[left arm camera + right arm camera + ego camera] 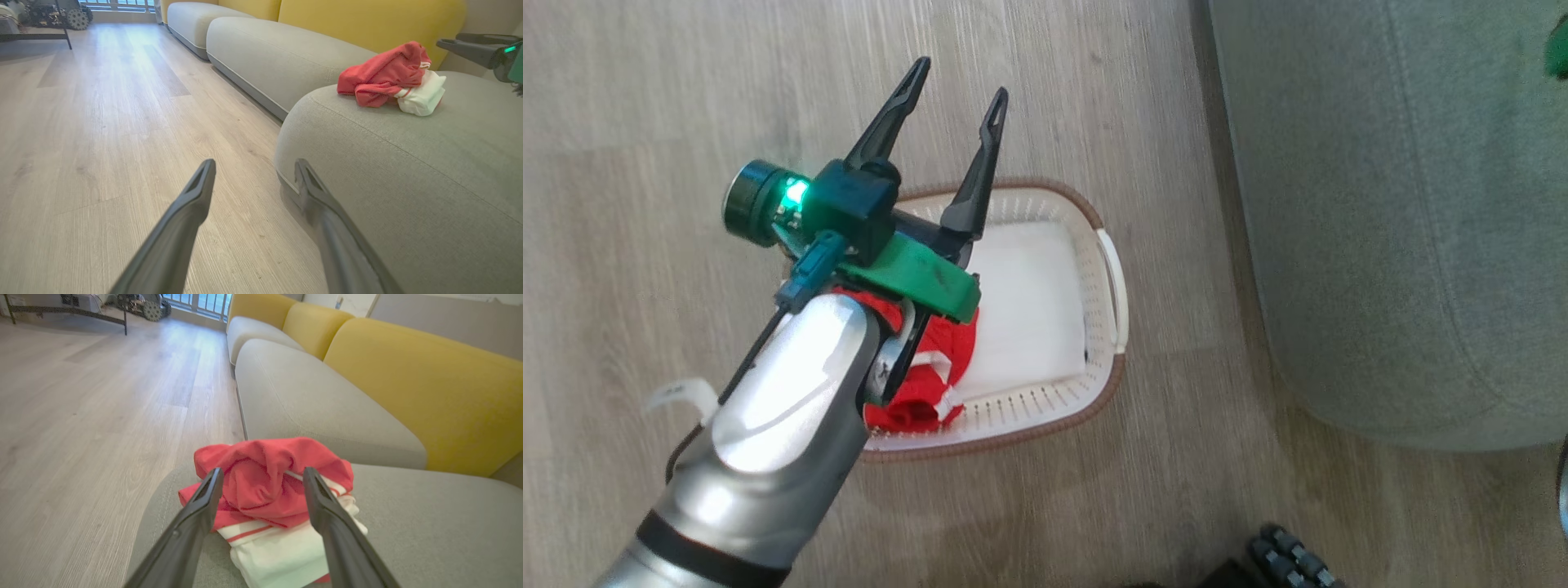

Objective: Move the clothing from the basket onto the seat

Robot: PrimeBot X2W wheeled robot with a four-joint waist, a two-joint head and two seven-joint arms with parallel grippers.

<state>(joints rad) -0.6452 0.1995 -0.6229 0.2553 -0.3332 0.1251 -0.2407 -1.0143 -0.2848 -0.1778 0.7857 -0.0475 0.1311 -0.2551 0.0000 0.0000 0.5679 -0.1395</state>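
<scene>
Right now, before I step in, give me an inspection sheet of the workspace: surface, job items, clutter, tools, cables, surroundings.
Surface: pale wood-look floor.
Job's things: basket on the floor beside the seat; red garment inside the basket; red-and-white garment lying on the seat.
Clutter: dark ridged parts at the head view's bottom edge; cannot tell what they are.
Tools: left tool open, empty, over the basket; right tool open at the seat's garment, not gripping.
Cables: dark cable along the left forearm.
Surroundings: yellow backrests; wheeled machine far off.
</scene>
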